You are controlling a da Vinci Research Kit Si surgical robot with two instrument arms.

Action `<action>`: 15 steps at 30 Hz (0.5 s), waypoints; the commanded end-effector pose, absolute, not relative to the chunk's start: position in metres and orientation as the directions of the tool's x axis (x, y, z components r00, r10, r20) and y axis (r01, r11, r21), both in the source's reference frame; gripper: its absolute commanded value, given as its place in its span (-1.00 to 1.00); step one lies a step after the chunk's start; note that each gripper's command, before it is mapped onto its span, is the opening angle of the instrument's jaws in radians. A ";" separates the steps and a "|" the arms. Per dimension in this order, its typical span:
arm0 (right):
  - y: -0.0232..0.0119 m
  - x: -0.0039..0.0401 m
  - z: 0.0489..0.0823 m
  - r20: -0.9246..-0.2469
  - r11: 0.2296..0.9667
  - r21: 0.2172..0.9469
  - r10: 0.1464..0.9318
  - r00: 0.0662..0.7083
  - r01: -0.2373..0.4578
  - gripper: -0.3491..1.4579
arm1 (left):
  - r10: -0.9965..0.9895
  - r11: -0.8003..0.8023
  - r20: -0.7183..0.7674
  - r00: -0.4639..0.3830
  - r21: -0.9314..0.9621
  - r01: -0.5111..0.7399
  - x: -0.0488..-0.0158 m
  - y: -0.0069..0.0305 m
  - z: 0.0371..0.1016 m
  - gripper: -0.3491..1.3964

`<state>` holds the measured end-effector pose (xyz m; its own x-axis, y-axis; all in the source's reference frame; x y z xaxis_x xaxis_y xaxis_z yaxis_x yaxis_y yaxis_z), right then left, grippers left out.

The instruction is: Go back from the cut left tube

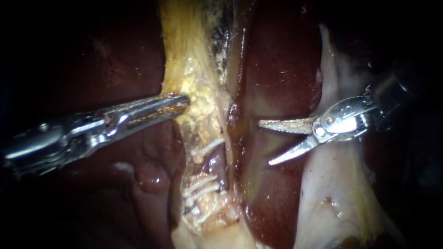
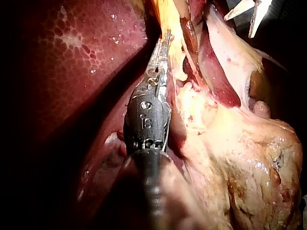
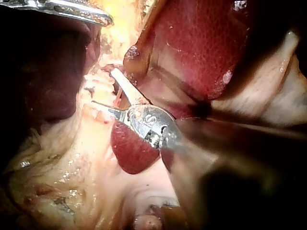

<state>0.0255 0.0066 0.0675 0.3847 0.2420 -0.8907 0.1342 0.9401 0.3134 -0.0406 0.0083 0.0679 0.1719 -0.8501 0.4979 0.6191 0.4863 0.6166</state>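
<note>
The left instrument (image 1: 183, 102) is coming in from the left, lying nearly level with its tip pointing right. Its jaws are lying together and pinching the edge of a yellow band of tissue (image 1: 184, 50); the left wrist view is showing the same tip (image 2: 166, 39) buried in that yellow strand. Dark red liver (image 1: 281, 69) is lying behind and on both sides of the band.

Just right of that grip and lower down, the tube (image 1: 216, 167) is sitting in the yellow tissue, its long axis running up and down the endoscope view, leaning slightly. White clips (image 1: 207, 147) are crossing it in an upper group and a lower group, with a dark reddish stretch showing between them; the cut ends themselves are too small to tell apart.

Further right, the right instrument (image 1: 265, 143) is entering from the right, its two blades spread wide and pointing left toward the tube, holding nothing, hanging over liver and apart from the clips. A pale sheet of tissue (image 1: 332, 184) is lying under its shaft.
</note>
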 end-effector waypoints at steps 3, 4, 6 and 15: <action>0.0065 0.0256 0.0675 -0.890 0.940 0.314 0.242 0.385 0.134 0.84 | -0.852 0.484 0.495 0.173 0.618 0.619 -0.0410 0.0086 0.0679 -1.00; 0.0065 0.0256 0.0675 -0.890 0.940 0.314 0.242 0.385 0.133 0.84 | -0.852 0.484 0.494 0.172 0.619 0.619 -0.0411 0.0087 0.0679 -1.00; 0.0065 0.0256 0.0675 -0.890 0.940 0.314 0.242 0.386 0.133 0.84 | -0.853 0.483 0.493 0.172 0.620 0.619 -0.0411 0.0088 0.0678 -1.00; 0.0065 0.0258 0.0674 -0.891 0.940 0.314 0.244 0.383 0.131 0.86 | -0.853 0.483 0.493 0.172 0.620 0.618 -0.0410 0.0088 0.0677 -1.00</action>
